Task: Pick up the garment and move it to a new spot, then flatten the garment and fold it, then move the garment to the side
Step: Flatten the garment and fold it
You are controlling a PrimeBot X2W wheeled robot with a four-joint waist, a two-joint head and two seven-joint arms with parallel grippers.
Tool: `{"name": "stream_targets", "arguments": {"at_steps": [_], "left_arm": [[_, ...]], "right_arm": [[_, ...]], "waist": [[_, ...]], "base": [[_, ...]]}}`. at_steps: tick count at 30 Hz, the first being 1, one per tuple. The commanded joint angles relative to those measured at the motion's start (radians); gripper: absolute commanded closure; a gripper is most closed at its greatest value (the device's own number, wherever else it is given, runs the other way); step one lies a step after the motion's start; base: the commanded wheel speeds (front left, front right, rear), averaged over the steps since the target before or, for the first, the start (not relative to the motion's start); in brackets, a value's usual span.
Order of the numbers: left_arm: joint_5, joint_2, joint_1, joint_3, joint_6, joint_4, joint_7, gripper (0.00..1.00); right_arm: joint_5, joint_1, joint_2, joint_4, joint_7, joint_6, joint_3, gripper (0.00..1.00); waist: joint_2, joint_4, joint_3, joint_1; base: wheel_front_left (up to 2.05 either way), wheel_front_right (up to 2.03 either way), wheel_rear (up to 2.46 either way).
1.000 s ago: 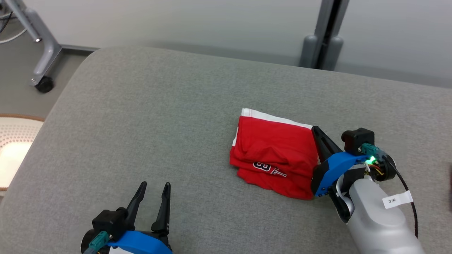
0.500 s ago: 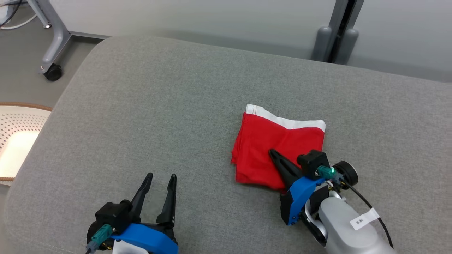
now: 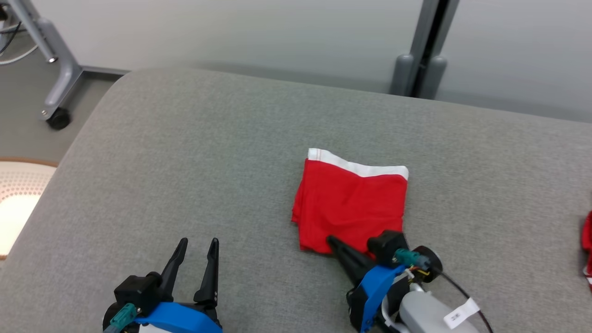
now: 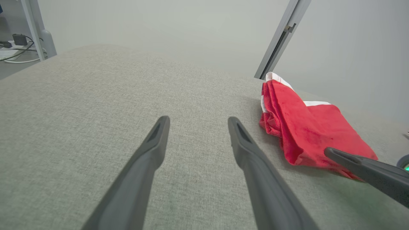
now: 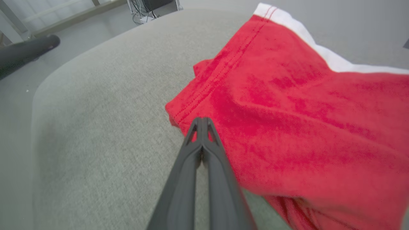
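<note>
The garment (image 3: 351, 206) is red with a white band along its far edge and lies folded in a flat square on the grey cushion (image 3: 185, 162). My right gripper (image 3: 330, 240) is shut, nothing pinched in it, and its tip rests at the garment's near edge. In the right wrist view the closed fingertips (image 5: 202, 120) sit over the garment's (image 5: 287, 111) near left corner. My left gripper (image 3: 196, 243) hovers open over bare cushion at the lower left, well clear of the garment. The left wrist view shows its spread fingers (image 4: 198, 119) with the garment (image 4: 303, 127) off to the right.
Another red cloth (image 3: 587, 240) shows at the right edge of the cushion. A wheeled stand leg (image 3: 60, 118) and a round white perforated object (image 3: 14, 199) sit on the floor to the left. A grey post (image 3: 416, 69) stands behind the cushion.
My shut right gripper has swept from the garment's right side across its top to its near edge. The printed number is now hidden. The head camera shifted. The left gripper stayed put.
</note>
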Motion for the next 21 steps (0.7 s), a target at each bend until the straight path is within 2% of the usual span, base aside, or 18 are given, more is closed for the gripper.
{"name": "stream_targets", "arguments": {"at_steps": [1,2,3,4,11,17,21], "left_arm": [[0.011,-0.001,0.010,0.013,-0.002,-0.003,-0.002,0.00],[0.015,-0.003,0.015,0.021,-0.002,-0.004,-0.002,0.00],[0.021,-0.005,0.018,0.031,-0.002,-0.005,-0.002,0.00],[0.025,-0.009,0.022,0.042,-0.002,-0.006,-0.002,0.00],[0.062,-0.021,0.055,0.108,-0.002,-0.001,-0.002,0.00],[0.092,-0.026,0.091,0.144,-0.002,0.003,-0.002,0.00],[0.119,-0.035,0.117,0.165,-0.002,0.004,-0.002,0.00]], "right_arm": [[0.014,-0.003,-0.006,-0.009,-0.010,0.000,-0.028,1.00],[0.021,0.001,-0.006,-0.016,-0.013,0.000,-0.052,0.84],[0.025,0.009,-0.006,-0.028,-0.014,0.000,-0.082,0.53],[0.024,0.017,-0.006,-0.055,-0.015,0.000,-0.126,0.00],[-0.093,0.176,-0.005,-0.182,-0.015,0.000,-0.417,0.00],[-0.143,0.298,-0.005,-0.240,-0.015,0.000,-0.562,0.00],[-0.139,0.362,-0.004,-0.249,-0.015,0.000,-0.600,0.00]], "waist": [[0.0000,-0.027,-0.023,0.0000],[0.0000,-0.040,-0.031,0.0000],[0.0000,-0.054,-0.040,0.0000],[0.0000,-0.068,-0.049,0.0000],[0.0000,-0.162,-0.091,0.0000],[0.0000,-0.218,-0.108,0.0000],[0.0000,-0.242,-0.116,0.0000]], "base": [[0.00,0.00,0.00],[0.00,0.00,0.00],[0.00,0.00,0.00],[0.00,0.00,0.00],[0.00,0.00,0.00],[0.00,0.00,0.00],[0.00,0.00,0.00]]}}
